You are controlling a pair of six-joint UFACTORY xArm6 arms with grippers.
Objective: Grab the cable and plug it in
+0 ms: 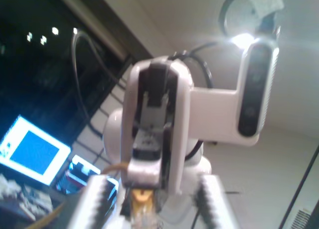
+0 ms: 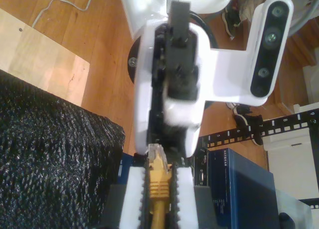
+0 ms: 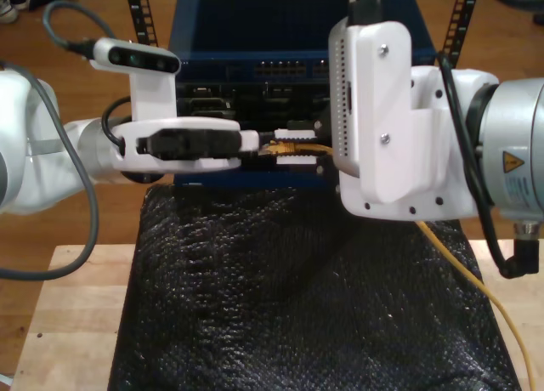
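The cable (image 2: 158,189) is pinched between the narrow white pads of my second gripper (image 2: 158,173), with its clear plug (image 2: 155,150) poking out toward the other arm. In the exterior view the cable trails off to the lower right of the frame, over the black mat (image 3: 297,297) on the counter (image 3: 76,323). My first gripper (image 1: 149,191) has its pads wide apart on either side of the plug tip and is not gripping it. The two grippers are nearly nose to nose, so any small misjudgement could knock them together. If the first gripper closes off-centre it may twist the plug or crush its latch. The slack could also drag the plug askew before it reaches the blue switch (image 3: 280,34) behind.
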